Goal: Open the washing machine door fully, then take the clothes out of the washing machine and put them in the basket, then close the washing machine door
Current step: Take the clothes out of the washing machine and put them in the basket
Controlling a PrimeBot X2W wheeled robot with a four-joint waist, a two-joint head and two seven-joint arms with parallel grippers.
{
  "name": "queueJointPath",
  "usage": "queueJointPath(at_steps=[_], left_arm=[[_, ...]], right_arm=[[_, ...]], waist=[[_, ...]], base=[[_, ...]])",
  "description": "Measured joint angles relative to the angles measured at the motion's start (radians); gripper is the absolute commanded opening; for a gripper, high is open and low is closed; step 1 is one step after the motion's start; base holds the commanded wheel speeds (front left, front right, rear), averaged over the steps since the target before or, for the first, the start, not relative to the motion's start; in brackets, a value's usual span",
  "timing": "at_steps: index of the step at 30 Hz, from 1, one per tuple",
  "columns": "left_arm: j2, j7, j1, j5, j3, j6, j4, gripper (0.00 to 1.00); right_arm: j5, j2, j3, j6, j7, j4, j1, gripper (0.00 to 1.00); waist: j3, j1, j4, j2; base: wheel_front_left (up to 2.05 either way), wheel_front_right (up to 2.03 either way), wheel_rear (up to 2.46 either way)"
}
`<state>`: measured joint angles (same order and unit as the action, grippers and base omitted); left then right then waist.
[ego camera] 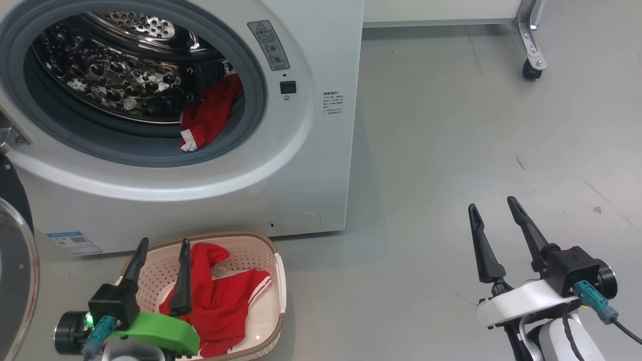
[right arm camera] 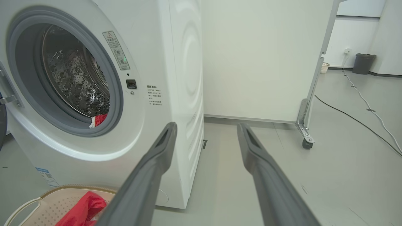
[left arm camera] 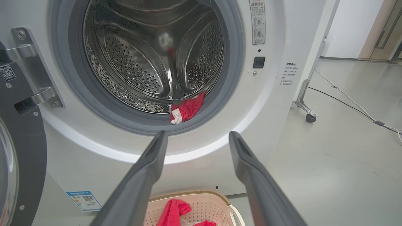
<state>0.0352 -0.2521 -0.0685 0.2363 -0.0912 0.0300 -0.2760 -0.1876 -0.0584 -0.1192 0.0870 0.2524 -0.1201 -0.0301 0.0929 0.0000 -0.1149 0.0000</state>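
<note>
Grey floor (ego camera: 451,150) | washing machine door (ego camera: 15,271) swung open at left | red clothes (ego camera: 208,113) on drum's lower seal edge, in washing machine (ego camera: 311,165) | second red garment (ego camera: 225,301) in basket (ego camera: 278,281) before machine | my left gripper (ego camera: 165,241) over basket, fingers spread, empty | my right gripper (ego camera: 491,203) over bare floor, spread, empty

Washing machine (ego camera: 311,165) stands far left on the floor (ego camera: 451,150), door (ego camera: 15,281) swung open at its left, one garment (ego camera: 208,115) in the drum (ego camera: 110,75) at the opening's lower right. Basket (ego camera: 273,271) sits on the floor just in front of the machine, second garment (ego camera: 225,306) in it, left tool (ego camera: 165,241) above the basket's left part. Right tool (ego camera: 491,203) near right over the floor, well apart from the machine; caster leg (ego camera: 531,62) far right.
</note>
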Motion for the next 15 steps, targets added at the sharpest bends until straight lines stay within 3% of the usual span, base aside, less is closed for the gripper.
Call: queueJointPath(at_steps=[15], left_arm=[[0.0, 0.0, 0.008, 0.0, -0.012, -0.013, 0.021, 1.0]], right_arm=[[0.0, 0.002, 0.002, 0.0, 0.0, 0.001, 0.0, 1.0]], waist=[[0.009, 0.0, -0.001, 0.0]], base=[[0.0, 0.0, 0.0]])
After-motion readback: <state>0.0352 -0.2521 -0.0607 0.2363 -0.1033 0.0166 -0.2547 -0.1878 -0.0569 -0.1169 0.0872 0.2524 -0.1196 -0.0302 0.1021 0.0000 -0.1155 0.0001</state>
